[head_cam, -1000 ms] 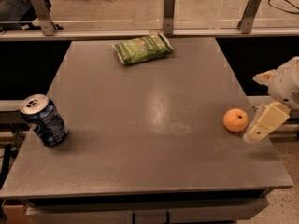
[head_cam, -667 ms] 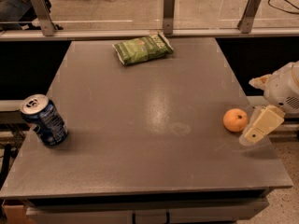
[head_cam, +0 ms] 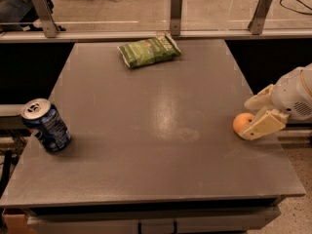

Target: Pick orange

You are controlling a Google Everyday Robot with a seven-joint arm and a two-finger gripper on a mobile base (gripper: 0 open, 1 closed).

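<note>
Camera view, items listed left to right.

1. Blue can [head_cam: 46, 126]: stands on its base near the left edge of the table [head_cam: 156, 140], silver top with pull tab facing up. Nothing touches it.

2. Green bag [head_cam: 148, 51]: a crinkled snack packet lying flat near the far edge of the table, about mid-width and turned slightly askew. It is well apart from the can.

3. Orange [head_cam: 241, 121]: a small round fruit resting on the table surface close to the right edge, about halfway back. It is well apart from both the can and the bag. Its right side is partly hidden behind the near finger.

4. Gripper [head_cam: 247, 119]: cream-coloured, reaching in from the right off a white rounded arm [head_cam: 295, 94], low over the table's right edge. Its two fingers [head_cam: 263, 125] stand spread apart, one on the far side of the orange and one on the near side, so the fruit lies between them. Whether either finger presses on the fruit cannot be told; the orange is not lifted.
</note>
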